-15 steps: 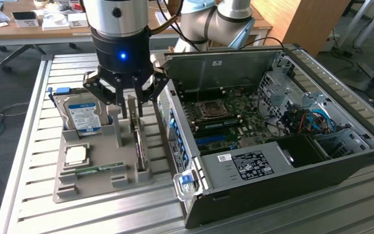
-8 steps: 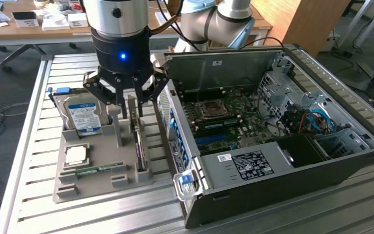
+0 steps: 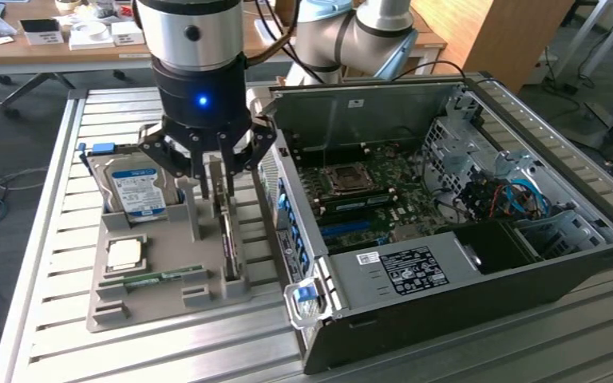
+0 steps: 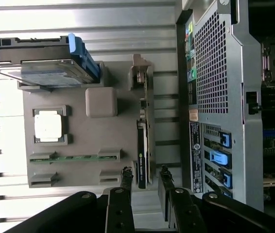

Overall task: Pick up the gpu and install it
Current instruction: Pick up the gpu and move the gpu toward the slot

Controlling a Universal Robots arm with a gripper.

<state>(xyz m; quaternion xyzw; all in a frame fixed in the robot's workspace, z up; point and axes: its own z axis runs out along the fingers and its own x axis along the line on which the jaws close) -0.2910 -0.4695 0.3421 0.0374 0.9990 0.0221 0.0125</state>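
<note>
Wrist view: my fingers (image 4: 145, 190) are released, one on each side of the gpu (image 4: 143, 148), with a gap between each finger and the card; nothing is grasped. The gpu stands on edge in a slot of the grey tray (image 4: 79, 145), on the tray side nearest the case (image 4: 215, 97). Its long axis runs along the slot, parallel to the case's rear panel. My finger line crosses that axis squarely, so the card's broad faces look toward the two fingers. I straddle one end of the card rather than its middle, and most of its length extends away from me along the slot.

Exterior view: I hang above the tray with the gpu (image 3: 227, 235) below me, just beside the case. The case lies open on the exterior view's right, its motherboard (image 3: 365, 187) exposed. The hard drive (image 3: 134, 191) stands upright toward the tray's other side, apart from the card. By my judgement the pick is not yet made: the card sits in its slot, and the tray rests on the counter (image 3: 125, 355).
</note>
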